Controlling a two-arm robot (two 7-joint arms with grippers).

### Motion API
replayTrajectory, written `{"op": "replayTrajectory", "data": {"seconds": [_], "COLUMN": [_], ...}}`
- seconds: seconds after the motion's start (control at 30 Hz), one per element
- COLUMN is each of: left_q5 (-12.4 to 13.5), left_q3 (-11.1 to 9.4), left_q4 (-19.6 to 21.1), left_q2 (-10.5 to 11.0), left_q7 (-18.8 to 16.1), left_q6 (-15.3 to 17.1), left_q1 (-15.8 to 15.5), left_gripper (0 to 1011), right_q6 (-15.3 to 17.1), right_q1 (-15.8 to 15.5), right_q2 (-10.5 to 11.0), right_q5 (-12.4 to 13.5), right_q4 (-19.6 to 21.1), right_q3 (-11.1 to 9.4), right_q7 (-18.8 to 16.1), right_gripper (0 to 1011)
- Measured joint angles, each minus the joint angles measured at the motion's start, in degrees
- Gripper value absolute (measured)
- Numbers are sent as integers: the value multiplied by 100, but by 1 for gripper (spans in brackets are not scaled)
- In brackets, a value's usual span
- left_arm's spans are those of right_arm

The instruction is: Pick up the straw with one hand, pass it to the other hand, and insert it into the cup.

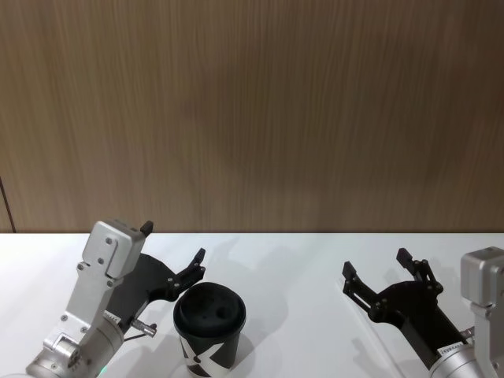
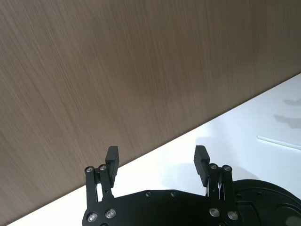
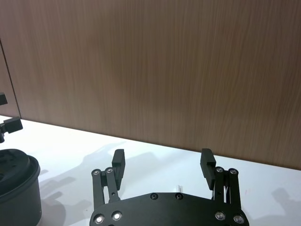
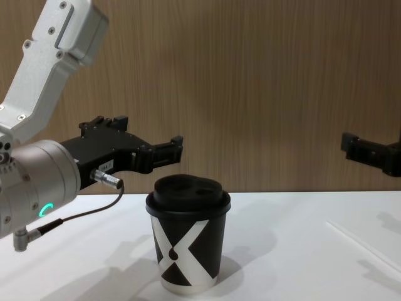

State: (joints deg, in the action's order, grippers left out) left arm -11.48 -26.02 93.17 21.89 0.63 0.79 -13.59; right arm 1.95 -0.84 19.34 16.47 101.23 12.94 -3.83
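The black cup [image 1: 209, 323] with a white X pattern and a domed lid stands near the table's front, left of centre, and shows from the side in the chest view [image 4: 188, 241]. The thin white straw [image 4: 360, 246] lies flat on the table to the cup's right; it also shows as a fine line in the left wrist view [image 2: 278, 142]. My left gripper [image 1: 173, 242] hovers open just behind and left of the cup, holding nothing [image 2: 156, 155]. My right gripper [image 1: 375, 262] hangs open over the table's right side, also holding nothing [image 3: 162, 157].
A brown wood-grain wall [image 1: 252, 110] runs close behind the white table [image 1: 291, 260]. A thin cable [image 4: 75, 216] loops from the left wrist, whose ring light [image 4: 44, 210] glows green-teal.
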Motion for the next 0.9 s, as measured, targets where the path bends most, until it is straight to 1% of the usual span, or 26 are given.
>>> {"op": "replayTrajectory", "data": {"seconds": [0.73, 0.9], "left_q5": [0, 0], "left_q3": [0, 0], "left_q4": [0, 0], "left_q2": [0, 0], "left_q7": [0, 0], "left_q6": [0, 0], "left_q1": [0, 0], "left_gripper": [1003, 1003], "right_q6": [3, 96], "right_q1": [0, 11], "right_q2": [-1, -7], "right_q5": [0, 0], "right_q4": [0, 9], "right_q3": [-1, -1], "right_q7": [0, -1], "right_gripper": [1001, 1001]}}
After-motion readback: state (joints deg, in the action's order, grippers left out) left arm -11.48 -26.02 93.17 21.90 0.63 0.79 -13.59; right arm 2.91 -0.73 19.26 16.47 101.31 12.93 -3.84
